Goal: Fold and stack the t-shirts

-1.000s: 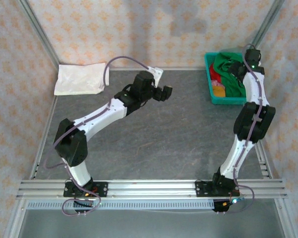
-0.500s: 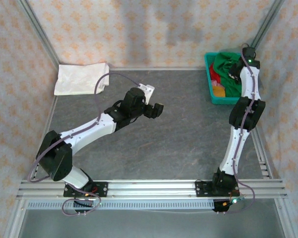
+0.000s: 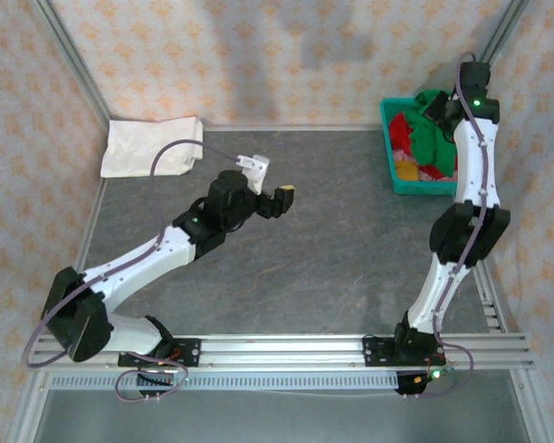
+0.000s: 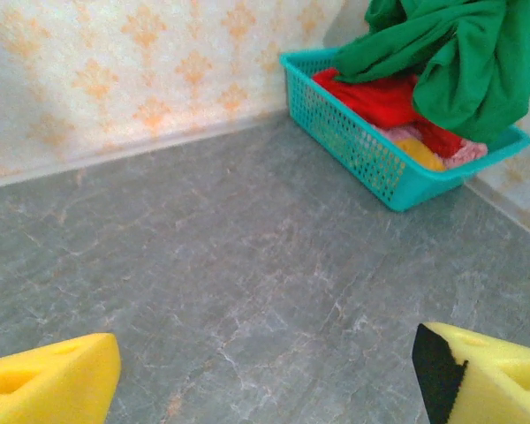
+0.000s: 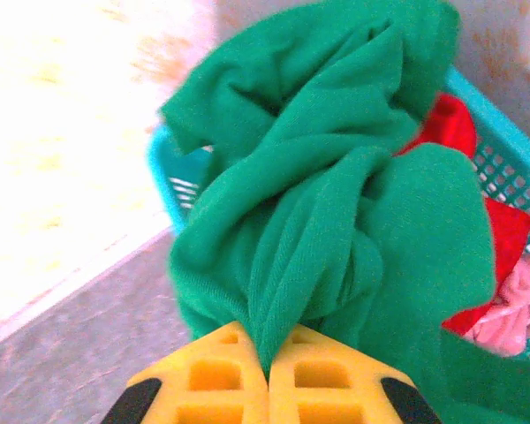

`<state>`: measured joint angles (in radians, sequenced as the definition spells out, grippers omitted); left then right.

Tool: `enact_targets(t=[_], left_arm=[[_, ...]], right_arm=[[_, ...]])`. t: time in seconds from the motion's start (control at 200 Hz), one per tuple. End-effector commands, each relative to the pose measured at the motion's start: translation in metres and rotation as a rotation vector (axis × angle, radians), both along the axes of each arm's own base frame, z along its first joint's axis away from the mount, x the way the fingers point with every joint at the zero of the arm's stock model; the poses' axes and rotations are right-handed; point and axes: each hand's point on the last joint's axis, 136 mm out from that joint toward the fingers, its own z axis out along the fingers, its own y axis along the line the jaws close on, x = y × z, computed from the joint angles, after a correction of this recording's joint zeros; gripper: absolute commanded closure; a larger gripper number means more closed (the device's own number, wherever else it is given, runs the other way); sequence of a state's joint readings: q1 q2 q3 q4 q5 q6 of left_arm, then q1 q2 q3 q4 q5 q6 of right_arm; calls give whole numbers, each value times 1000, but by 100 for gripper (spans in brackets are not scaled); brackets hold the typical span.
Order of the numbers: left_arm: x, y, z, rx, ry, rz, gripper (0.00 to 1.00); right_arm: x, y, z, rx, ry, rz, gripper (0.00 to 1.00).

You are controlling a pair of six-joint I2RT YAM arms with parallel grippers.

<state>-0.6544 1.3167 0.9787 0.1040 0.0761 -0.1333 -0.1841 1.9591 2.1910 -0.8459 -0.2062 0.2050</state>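
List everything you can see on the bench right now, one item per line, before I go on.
table: one, grey, the work surface.
basket: one, teal plastic mesh, far right corner of the table.
green t-shirt: one, bright green, hanging bunched over the basket.
red t-shirt: one, red, in the basket under the green one.
pink cloth: one, pink, in the basket, mostly covered.
yellow cloth: one, yellow, in the basket at its near end.
white t-shirt: one, white, folded flat at the far left corner.
left gripper: one, yellow fingers, open, above mid-table, holding nothing.
right gripper: one, yellow fingers, shut on the green t-shirt over the basket.
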Motion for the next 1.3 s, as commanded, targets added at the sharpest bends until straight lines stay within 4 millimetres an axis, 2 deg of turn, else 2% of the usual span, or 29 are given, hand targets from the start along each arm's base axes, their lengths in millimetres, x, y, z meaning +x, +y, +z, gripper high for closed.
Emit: enact_targets(t=[0.0,0.155,0.23,0.35,0.43,0.475,0.525,0.581,0.761,0.816,0.921,0.996,1.021,1.066,1.131,1.171,1.236,1.291], left_arm=[[-2,19,10,-23,-80,73,12],[-7,42,6,9,-111,139,12],[-7,50,6,15,-124,160,12],[-5,63,2,16,-122,199,12],[-6,70,-5,20,-112,217,12],[-6,74,-11,26,-106,231,12],[-6,80,-18,27,-91,252,12],[-7,84,-26,30,-72,263,12],[-12,103,-58,75,-10,319,11],[-13,108,-67,83,2,336,11],[-14,116,-87,102,30,363,11],[-11,118,-97,115,49,375,10],[-10,118,-98,117,55,377,10],[-8,116,-101,126,65,374,10],[-4,114,-103,134,73,370,10],[-2,112,-104,136,76,368,10],[2,110,-106,139,81,366,10],[4,108,-108,144,88,363,10]], right_arm=[[-26,17,79,-72,-185,19,100],[-59,61,144,-108,-299,115,100],[-75,93,168,-100,-345,200,100],[-101,160,187,-85,-407,386,100],[-117,201,185,-69,-437,484,100],[-120,215,173,-49,-438,515,100],[-121,228,151,2,-426,539,100],[-121,244,120,59,-397,583,100],[-130,294,-1,184,-236,753,100],[-132,299,-35,185,-186,766,100],[-130,295,-103,163,-78,738,100],[-130,300,-141,177,0,757,100],[-130,301,-154,178,31,758,97],[-130,305,-172,183,71,771,88],[-131,312,-192,172,116,808,88],[-130,312,-203,160,137,811,84],[-127,314,-214,157,164,816,70],[-126,316,-218,159,168,821,64]])
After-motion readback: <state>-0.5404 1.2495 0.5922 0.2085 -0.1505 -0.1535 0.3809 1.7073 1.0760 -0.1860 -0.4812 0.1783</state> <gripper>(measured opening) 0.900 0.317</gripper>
